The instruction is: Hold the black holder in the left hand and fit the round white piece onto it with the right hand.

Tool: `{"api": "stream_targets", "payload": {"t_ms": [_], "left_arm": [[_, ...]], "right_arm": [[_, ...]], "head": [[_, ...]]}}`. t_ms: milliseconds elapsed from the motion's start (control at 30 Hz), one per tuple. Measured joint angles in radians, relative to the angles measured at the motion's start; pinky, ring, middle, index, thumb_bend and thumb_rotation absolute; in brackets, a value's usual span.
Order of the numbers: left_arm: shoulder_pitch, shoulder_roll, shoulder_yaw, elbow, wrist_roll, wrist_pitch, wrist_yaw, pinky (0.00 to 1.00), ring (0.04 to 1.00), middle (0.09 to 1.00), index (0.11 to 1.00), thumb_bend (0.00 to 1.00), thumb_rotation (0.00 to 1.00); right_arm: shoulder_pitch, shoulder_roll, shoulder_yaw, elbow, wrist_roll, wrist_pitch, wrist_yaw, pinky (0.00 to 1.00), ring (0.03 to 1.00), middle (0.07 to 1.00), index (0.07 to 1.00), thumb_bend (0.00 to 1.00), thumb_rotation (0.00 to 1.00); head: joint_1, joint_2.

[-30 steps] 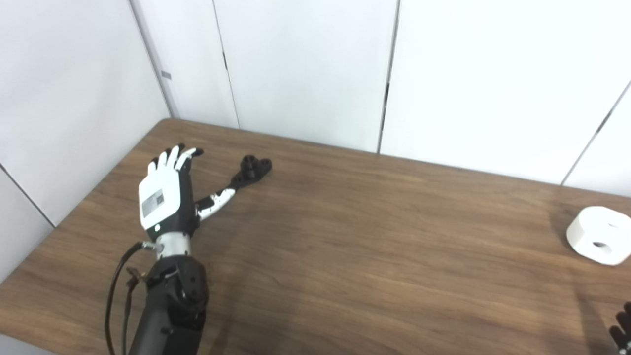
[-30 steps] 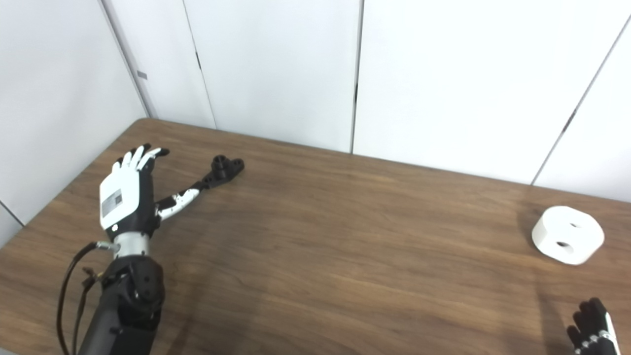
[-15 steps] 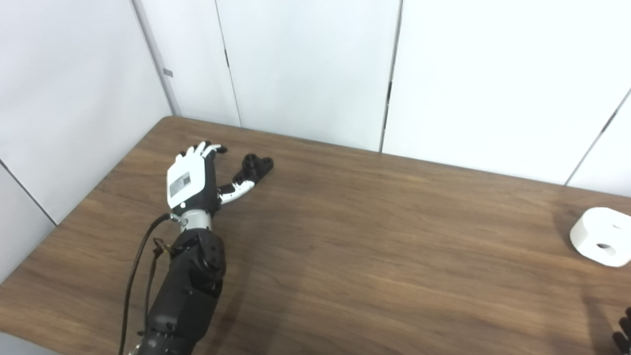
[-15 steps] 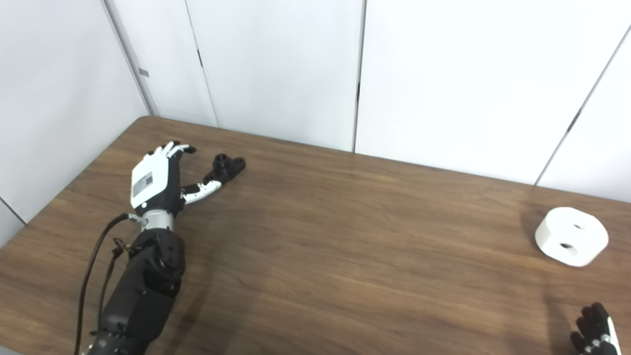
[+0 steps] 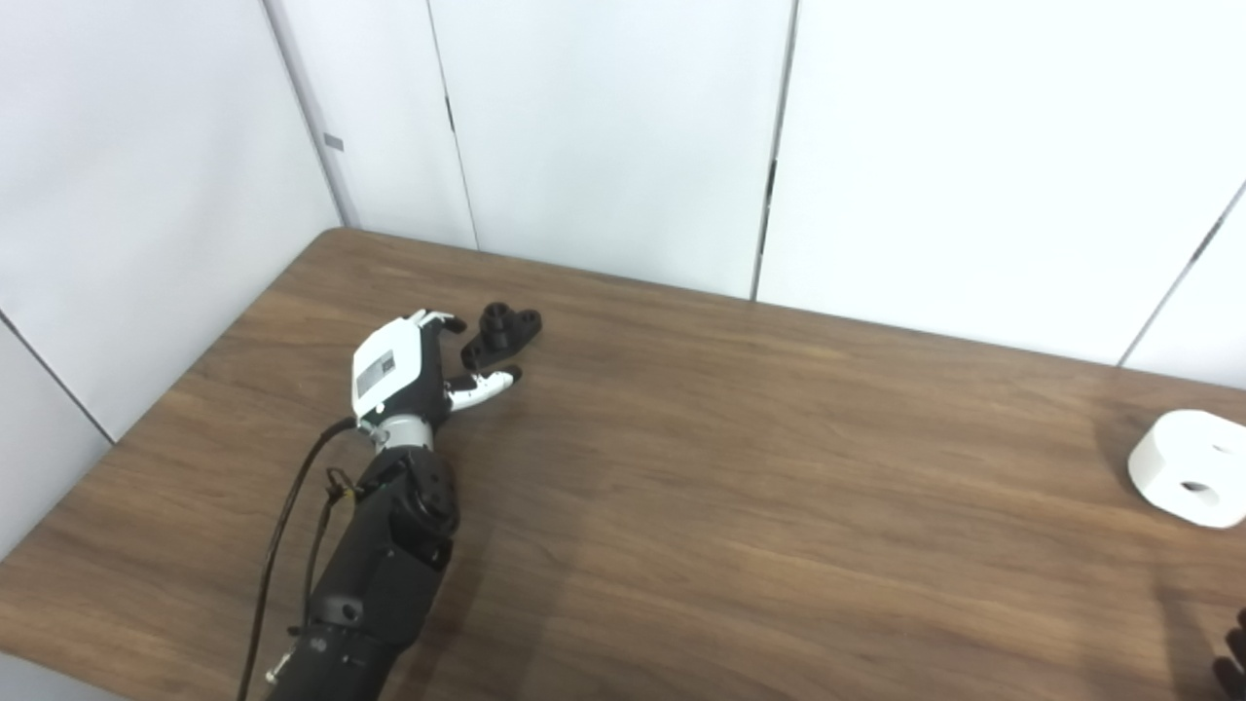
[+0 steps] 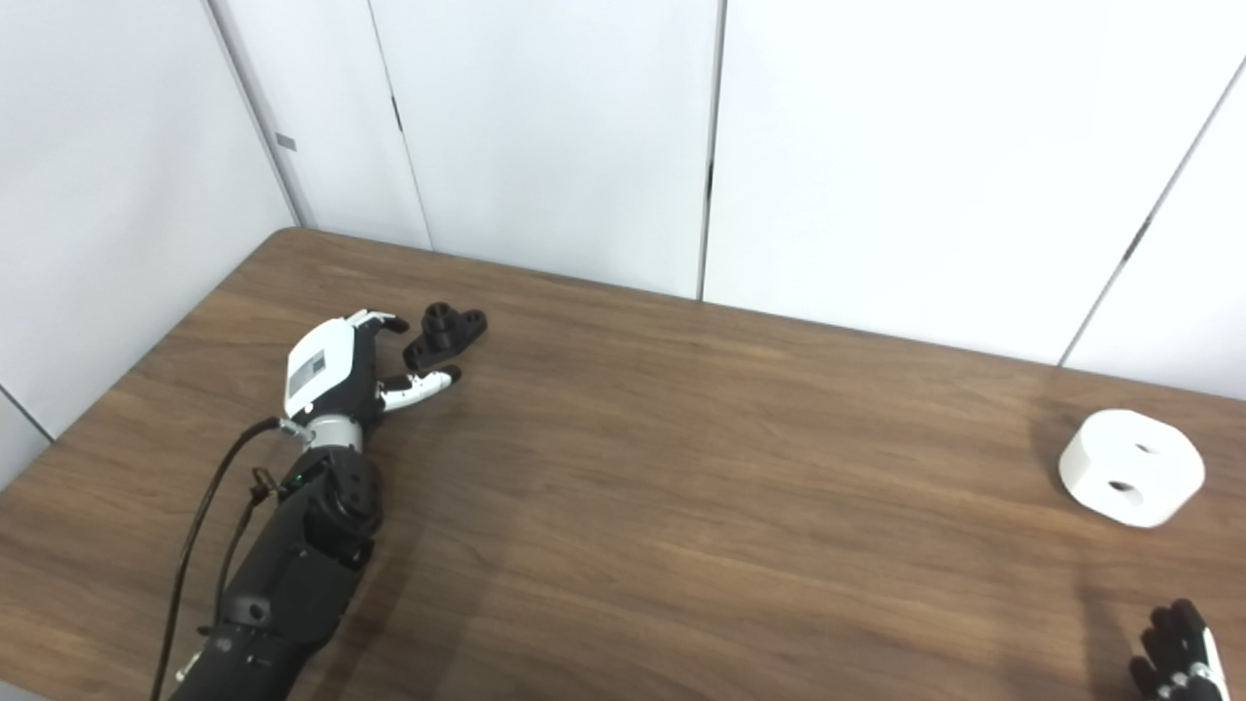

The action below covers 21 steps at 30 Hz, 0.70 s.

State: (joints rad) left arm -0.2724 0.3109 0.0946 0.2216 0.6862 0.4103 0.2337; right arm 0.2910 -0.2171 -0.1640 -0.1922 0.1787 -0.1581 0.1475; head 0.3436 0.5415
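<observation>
Left hand [image 6: 336,375] beside black holder [image 6: 446,334], fingers spread wide — nothing held. Round white piece [image 6: 1131,467] far right; right hand [image 6: 1178,657] at frame edge — finger state unclear.

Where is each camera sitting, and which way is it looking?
Left eye view: on the robot's head, looking down across the table; shows the left arm and left hand open by the black holder.
Right eye view: beside it on the head, same direction; also shows the right hand at the bottom corner.
Both share the holder, the round white piece and the white wall panels.
</observation>
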Motion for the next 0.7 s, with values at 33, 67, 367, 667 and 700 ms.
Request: {"api": "stream_targets", "payload": {"t_ms": [33,67,367,667,700], "left_arm": [[-0.002,0.0,-0.001,0.008,-0.001,0.0,0.003,1.0,0.956,0.907,0.745,0.87,0.39],[-0.006,0.001,-0.003,0.018,-0.001,0.0,0.006,1.0,0.956,0.908,0.745,0.87,0.39],[-0.036,0.018,-0.023,0.084,-0.007,0.004,0.034,1.0,0.951,0.892,0.726,0.85,0.37],[-0.041,0.032,-0.034,0.098,-0.024,0.005,0.037,1.0,0.948,0.887,0.722,0.83,0.36],[-0.041,0.032,-0.034,0.098,-0.026,0.005,0.037,1.0,0.946,0.884,0.72,0.83,0.35]], "right_arm": [[0.0,0.0,0.0,0.0,-0.001,0.0,0.0,1.0,1.0,0.989,1.0,0.71,1.0],[0.001,0.001,0.0,0.0,-0.002,0.0,0.0,1.0,1.0,0.989,1.0,0.7,1.0],[0.006,0.002,-0.001,-0.006,-0.008,0.001,-0.004,1.0,1.0,0.987,1.0,0.72,1.0],[0.008,0.002,-0.001,-0.008,-0.008,0.002,-0.004,1.0,1.0,0.99,1.0,0.7,1.0],[0.008,0.002,-0.001,-0.008,-0.008,0.002,-0.004,1.0,1.0,0.987,1.0,0.7,1.0]], "head": [[-0.002,0.0],[-0.003,0.0],[-0.006,0.003],[-0.008,0.006],[-0.008,0.006]]}}
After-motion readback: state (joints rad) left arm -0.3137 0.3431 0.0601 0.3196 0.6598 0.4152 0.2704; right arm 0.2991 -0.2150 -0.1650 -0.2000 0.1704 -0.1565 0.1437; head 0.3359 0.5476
